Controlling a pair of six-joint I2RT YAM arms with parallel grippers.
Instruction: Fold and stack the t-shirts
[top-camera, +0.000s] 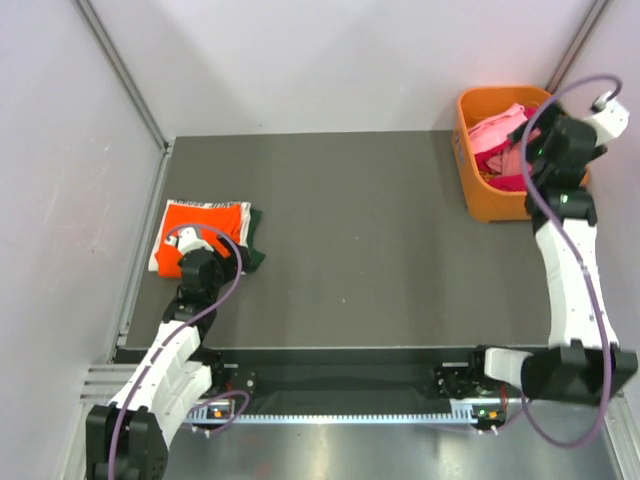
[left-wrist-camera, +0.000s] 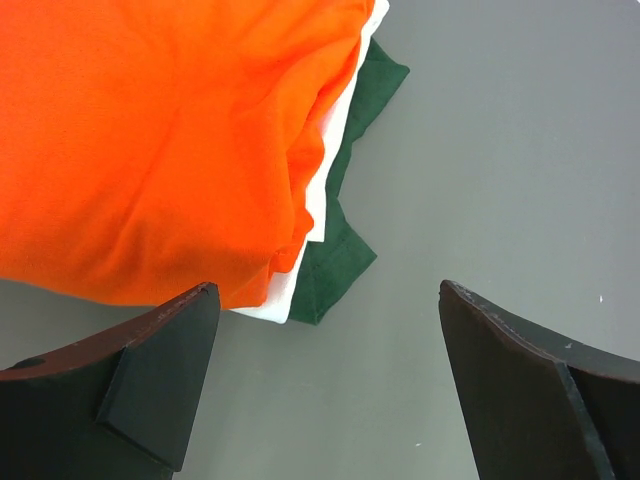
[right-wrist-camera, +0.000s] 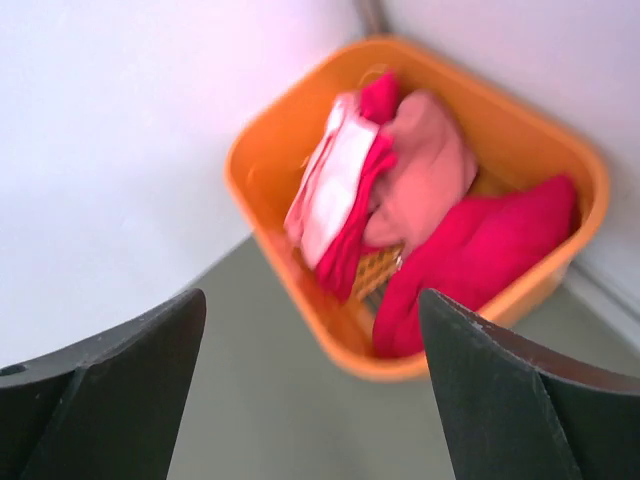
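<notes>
A folded stack of t-shirts (top-camera: 207, 232) lies at the left edge of the table (top-camera: 350, 240). The bright orange shirt (left-wrist-camera: 160, 140) is on top, a white one (left-wrist-camera: 322, 190) shows as a thin edge under it, and a dark green one (left-wrist-camera: 345, 245) sticks out at the bottom on the stack's right side.

More shirts sit crumpled in the orange basket (right-wrist-camera: 262, 150) at the far right corner. They are a light pink one (right-wrist-camera: 430, 165), a magenta one (right-wrist-camera: 480, 250), and a paler pink-and-white bundle (right-wrist-camera: 335, 185). The right wrist view is blurred, so it may be one garment or two.

The left gripper (left-wrist-camera: 325, 297) hovers over the near right corner of the stack with its fingers spread wide and nothing between them. The right gripper (right-wrist-camera: 310, 300) hangs above the basket, also spread and empty, clear of the cloth.
</notes>
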